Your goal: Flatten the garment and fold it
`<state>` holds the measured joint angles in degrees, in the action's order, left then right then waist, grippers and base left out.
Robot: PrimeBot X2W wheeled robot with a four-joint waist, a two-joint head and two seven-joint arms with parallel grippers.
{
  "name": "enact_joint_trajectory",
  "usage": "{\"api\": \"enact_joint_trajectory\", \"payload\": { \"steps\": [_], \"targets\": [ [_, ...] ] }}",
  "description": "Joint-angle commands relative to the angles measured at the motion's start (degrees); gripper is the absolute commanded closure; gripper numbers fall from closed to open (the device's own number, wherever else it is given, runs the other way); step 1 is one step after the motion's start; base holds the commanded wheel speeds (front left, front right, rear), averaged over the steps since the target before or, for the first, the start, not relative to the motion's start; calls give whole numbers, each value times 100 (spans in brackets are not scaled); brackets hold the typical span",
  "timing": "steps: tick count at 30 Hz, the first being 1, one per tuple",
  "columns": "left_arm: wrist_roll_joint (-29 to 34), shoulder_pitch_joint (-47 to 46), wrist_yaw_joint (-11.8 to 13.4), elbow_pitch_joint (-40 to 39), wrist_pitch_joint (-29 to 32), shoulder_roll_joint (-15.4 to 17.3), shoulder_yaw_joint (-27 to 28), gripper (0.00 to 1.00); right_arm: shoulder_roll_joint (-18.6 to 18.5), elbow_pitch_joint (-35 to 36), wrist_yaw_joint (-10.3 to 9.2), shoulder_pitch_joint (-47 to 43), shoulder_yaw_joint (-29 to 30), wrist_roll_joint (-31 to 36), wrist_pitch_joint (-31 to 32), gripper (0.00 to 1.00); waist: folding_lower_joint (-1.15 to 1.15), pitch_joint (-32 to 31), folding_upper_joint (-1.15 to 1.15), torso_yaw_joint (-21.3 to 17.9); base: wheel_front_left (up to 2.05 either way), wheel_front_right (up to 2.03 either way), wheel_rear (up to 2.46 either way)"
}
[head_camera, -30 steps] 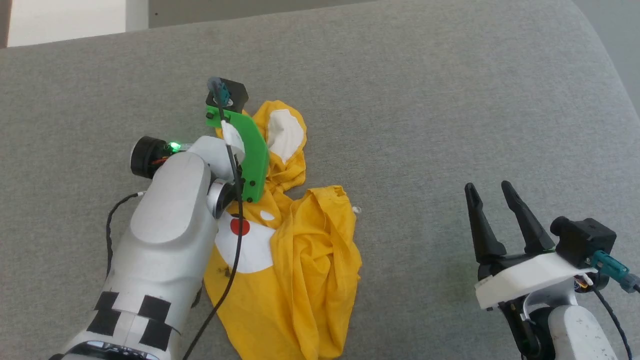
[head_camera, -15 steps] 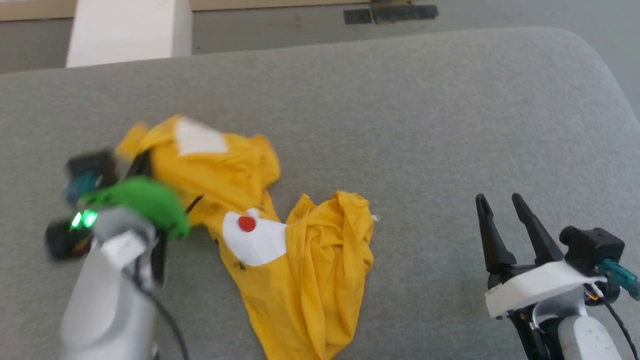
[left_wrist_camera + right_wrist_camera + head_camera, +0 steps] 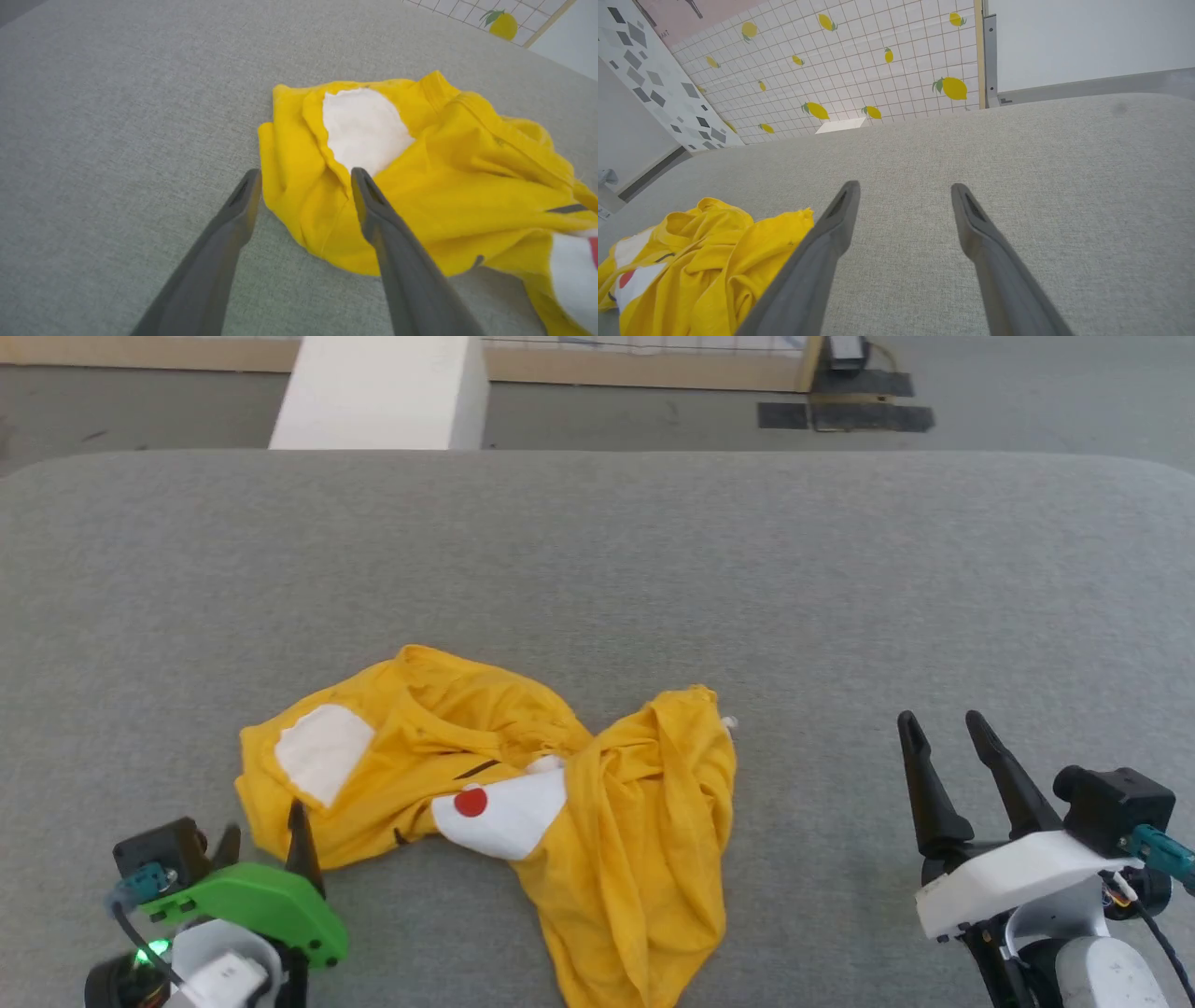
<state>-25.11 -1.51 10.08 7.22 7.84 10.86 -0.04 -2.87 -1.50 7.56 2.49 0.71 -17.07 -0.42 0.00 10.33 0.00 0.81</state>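
Crumpled yellow garment (image 3: pixel 523 803), white patches, red dot, on grey surface (image 3: pixel 653 569)

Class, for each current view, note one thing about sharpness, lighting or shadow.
Head view: sharp, evenly lit, only faint shadow under the garment. Left wrist view: the left gripper looks soft near the lens, garment sharper. Right wrist view: white wall brightest, featureless; right gripper also soft.

You had a wide grey fabric surface (image 3: pixel 597 551) with rounded far corners before you. Beyond its far edge you saw a white block (image 3: pixel 378 392) standing on the grey floor (image 3: pixel 607 425), with dark mats (image 3: pixel 845 415) further along that same edge. Past the surface rose a white tiled wall (image 3: pixel 859 60) printed with lemons.
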Motion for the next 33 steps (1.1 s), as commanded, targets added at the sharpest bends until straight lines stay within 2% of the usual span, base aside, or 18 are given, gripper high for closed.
{"api": "enact_joint_trajectory", "payload": {
  "steps": [1,5,9,15,17,21,22,23,24,28,33],
  "targets": [
    [168,-47,-47,-105,-304,-42,-54,0,-1,32,-8,-9,13,51,28,0,0,1,0,161,0,0,0],
    [453,-314,-401,-315,-806,-162,-591,0,-1,60,-8,5,-2,53,85,0,0,9,0,231,0,0,0],
    [636,-823,-779,-313,-563,-354,-1323,0,-1,63,-8,37,-56,21,107,0,0,-8,0,188,0,0,0],
    [599,-1592,-1166,80,535,-587,-2158,0,-1,8,-8,36,-71,-30,84,0,0,-33,0,-20,0,0,0],
    [545,-1782,-1181,299,1046,-625,-2316,0,-1,0,-8,36,-76,-35,71,0,0,-30,0,-108,0,0,0],
    [687,-2058,-1025,719,2131,-540,-2532,0,-1,-38,-8,35,-113,-84,38,0,0,-34,0,-293,0,0,0],
    [658,-2077,-1065,754,2346,-528,-2584,0,-1,-45,-8,33,-119,-93,29,0,0,-36,0,-327,0,0,0],
    [595,-2088,-1135,742,2500,-529,-2623,35,-1,-53,-8,30,-117,-104,18,0,0,-38,0,-351,0,0,0],
    [472,-2079,-1242,680,2622,-542,-2654,100,0,-63,-8,22,-116,-112,5,0,0,-45,0,-376,0,0,0],
    [-79,-1910,-1621,207,2739,-560,-2887,100,0,-109,-8,-14,-82,-118,-38,0,0,-92,0,-404,0,0,0],
    [-953,-1357,-1746,-650,3163,-250,-3537,100,0,-122,-8,-75,-12,-109,-41,0,0,-198,0,-308,0,0,0]
  ]
}}
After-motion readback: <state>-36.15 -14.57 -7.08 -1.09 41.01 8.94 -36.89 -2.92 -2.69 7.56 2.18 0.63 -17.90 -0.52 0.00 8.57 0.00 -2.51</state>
